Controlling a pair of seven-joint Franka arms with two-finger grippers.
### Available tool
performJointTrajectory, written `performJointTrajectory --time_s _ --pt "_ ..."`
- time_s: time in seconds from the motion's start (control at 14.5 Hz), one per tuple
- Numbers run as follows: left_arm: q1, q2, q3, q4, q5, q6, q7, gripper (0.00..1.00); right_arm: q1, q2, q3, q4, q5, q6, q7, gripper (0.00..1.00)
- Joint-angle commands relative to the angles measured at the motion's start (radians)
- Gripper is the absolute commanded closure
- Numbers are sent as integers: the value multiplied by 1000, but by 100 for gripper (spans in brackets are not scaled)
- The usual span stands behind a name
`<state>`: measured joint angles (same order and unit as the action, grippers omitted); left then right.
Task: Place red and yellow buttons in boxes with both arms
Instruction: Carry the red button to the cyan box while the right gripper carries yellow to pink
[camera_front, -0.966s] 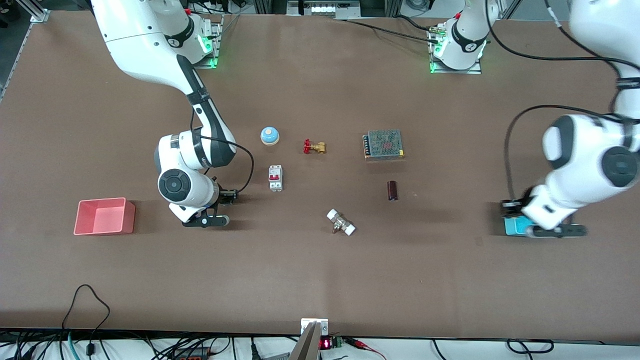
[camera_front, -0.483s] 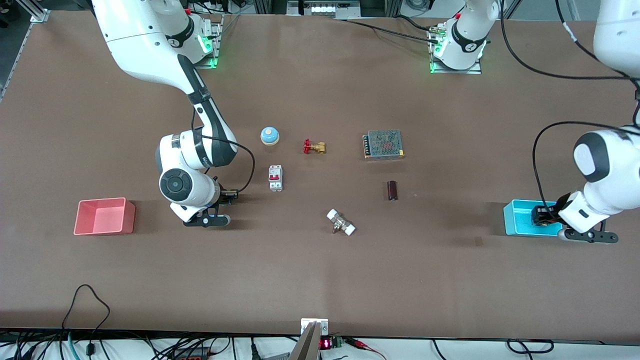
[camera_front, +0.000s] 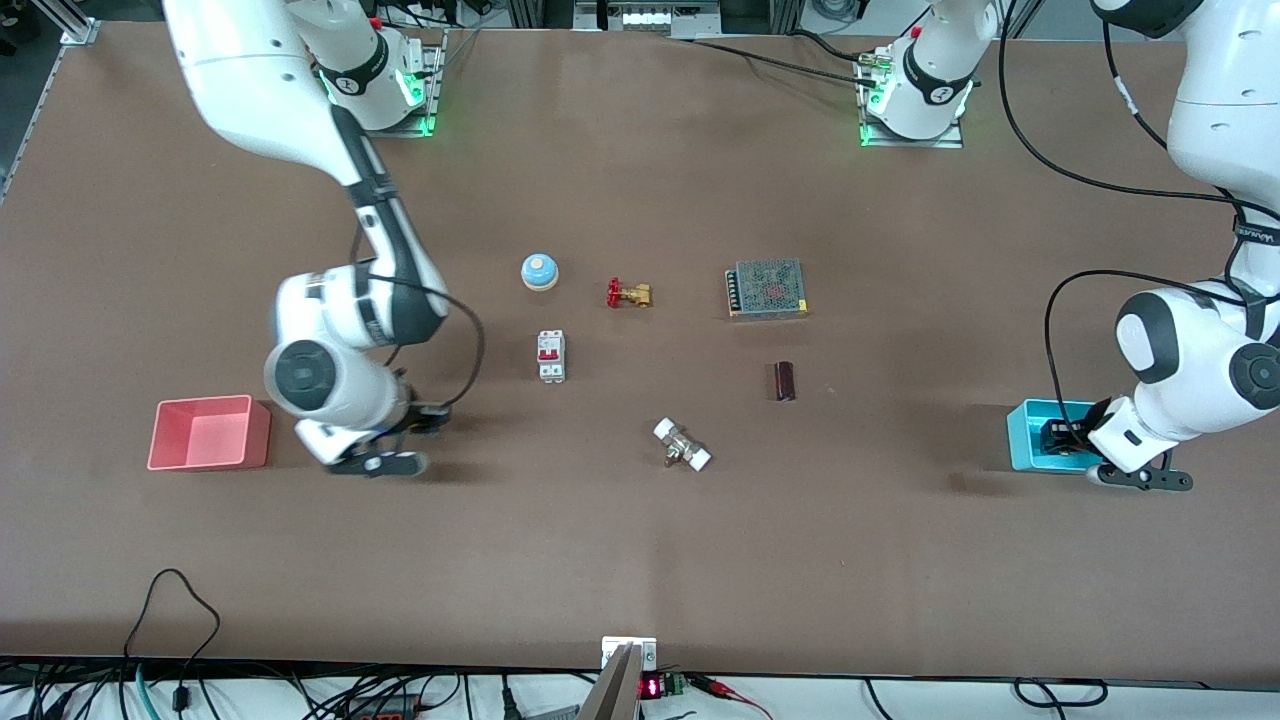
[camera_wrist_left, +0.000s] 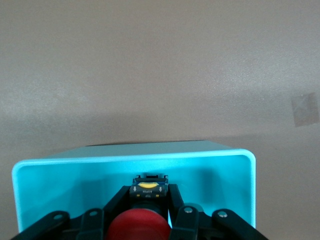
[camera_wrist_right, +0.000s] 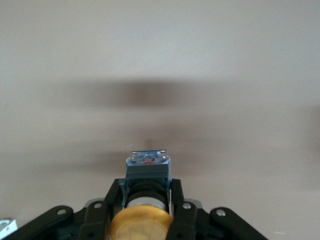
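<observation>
Red button (camera_wrist_left: 136, 226) sits clamped in the left gripper (camera_wrist_left: 150, 212), fingers (camera_wrist_left: 116, 200) closed on its dark base, held over the cyan box (camera_wrist_left: 235, 172) at the left arm's end of the table. In the front view the left gripper (camera_front: 1062, 437) hangs over the cyan box (camera_front: 1025, 435), with the wrist covering part of the box. Yellow button (camera_wrist_right: 141, 222) is pinched in the right gripper (camera_wrist_right: 147, 200), fingers (camera_wrist_right: 176, 192) tight on its body, over bare table (camera_wrist_right: 160, 75). Front view puts the right gripper (camera_front: 425, 420) over the table just beside the pink box (camera_front: 208, 432), toward the middle of the table, not over it. Pink box sits at the right arm's end of the table. Clutter mid-table: blue bell (camera_front: 539, 271), brass valve (camera_front: 629, 294), breaker (camera_front: 551, 356), power supply (camera_front: 767, 288), dark cylinder (camera_front: 785, 381), white-ended fitting (camera_front: 682, 444).
</observation>
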<state>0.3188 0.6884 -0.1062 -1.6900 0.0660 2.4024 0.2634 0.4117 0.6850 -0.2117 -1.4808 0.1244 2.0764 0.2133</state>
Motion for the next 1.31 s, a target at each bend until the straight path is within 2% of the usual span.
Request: performJointTrajectory --time_s 0.0,0.14,0.21,0.34,0.48,0.62,0.97,1.1,1.24 --pt "20 3 -13 4 28 12 19 99 -30 -10 -104 106 -2 -125 -21 72" --pt "20 3 -13 4 28 12 22 97 -31 -10 -193 113 -2 -163 -53 72" --pt "20 3 -13 4 28 12 26 87 -40 -8 -233 113 -2 -170 -139 72" --pt "20 3 -13 4 28 14 28 0 -103 -2 -258 113 11 -171 -271 72" --pt "20 2 -13 6 28 12 27 0 -203 13 -242 111 20 -156 -360 72" --pt "20 2 -13 7 28 12 27 0 -266 40 -219 113 70 -141 -440 72" --pt "19 -33 -13 19 28 -5 17 0 -283 97 -219 111 107 -93 -494 72" --pt "19 -72 -15 44 26 -81 17 0 -281 110 -206 113 109 -52 -489 72" --pt "19 -81 -18 142 20 -232 17 0 -281 120 -198 111 112 -32 -486 72"
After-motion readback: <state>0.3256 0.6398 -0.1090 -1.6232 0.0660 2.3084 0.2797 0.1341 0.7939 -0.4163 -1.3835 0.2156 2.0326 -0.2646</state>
